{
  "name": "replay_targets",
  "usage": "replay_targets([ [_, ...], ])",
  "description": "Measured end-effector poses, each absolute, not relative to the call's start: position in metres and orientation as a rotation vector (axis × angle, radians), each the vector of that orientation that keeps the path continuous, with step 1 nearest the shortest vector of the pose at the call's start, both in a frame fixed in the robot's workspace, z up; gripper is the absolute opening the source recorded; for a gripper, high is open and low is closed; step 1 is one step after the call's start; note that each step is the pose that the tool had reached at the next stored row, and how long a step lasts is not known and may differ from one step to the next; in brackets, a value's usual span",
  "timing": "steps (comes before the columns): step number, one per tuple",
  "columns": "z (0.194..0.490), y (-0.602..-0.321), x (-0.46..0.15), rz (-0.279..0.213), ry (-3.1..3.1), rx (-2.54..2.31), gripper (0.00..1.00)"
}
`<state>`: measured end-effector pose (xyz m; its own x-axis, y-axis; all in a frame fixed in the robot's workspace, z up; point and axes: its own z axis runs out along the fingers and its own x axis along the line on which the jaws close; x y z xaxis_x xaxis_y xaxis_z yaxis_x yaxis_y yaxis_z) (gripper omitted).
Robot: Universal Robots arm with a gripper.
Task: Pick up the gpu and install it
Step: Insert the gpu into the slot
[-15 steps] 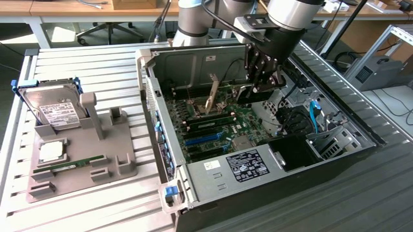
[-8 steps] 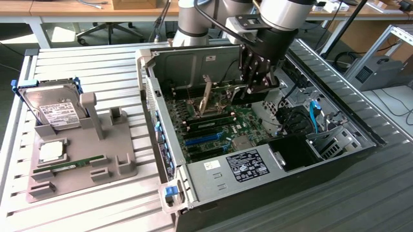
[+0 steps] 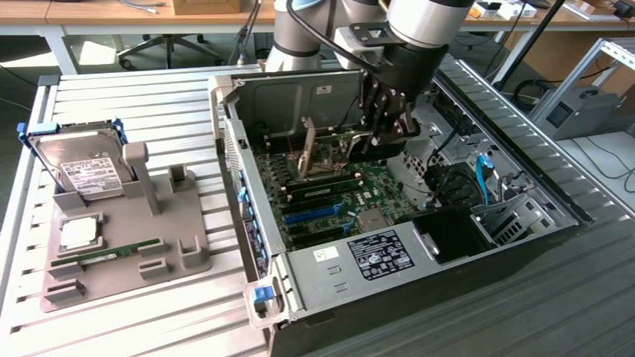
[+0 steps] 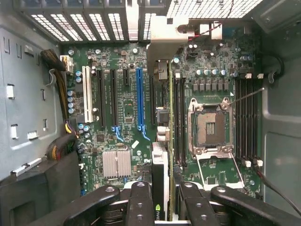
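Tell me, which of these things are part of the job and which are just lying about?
Part of the job: gripper, holding the gpu inside the case, over the motherboard.
Lying about: hard drive, RAM stick, square chip, all on the grey stand beside the case.

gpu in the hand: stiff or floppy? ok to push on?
Probably stiff: the gpu shows as a straight thin edge from the hand to its metal bracket. Likely light for its size, being so thin. Probably fragile sideways: it stands on edge over the motherboard, so a skewed push might flex it.
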<state>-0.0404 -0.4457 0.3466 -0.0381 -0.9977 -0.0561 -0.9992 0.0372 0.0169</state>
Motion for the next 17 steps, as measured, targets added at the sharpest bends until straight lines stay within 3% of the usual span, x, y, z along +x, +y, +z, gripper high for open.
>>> replay_targets([
  [12, 0.347, -0.453, -0.064, 0.064, 2.234, -2.152, 0.27],
  [17, 0.328, -0.454, -0.064, 0.064, 2.234, -2.152, 0.27],
])
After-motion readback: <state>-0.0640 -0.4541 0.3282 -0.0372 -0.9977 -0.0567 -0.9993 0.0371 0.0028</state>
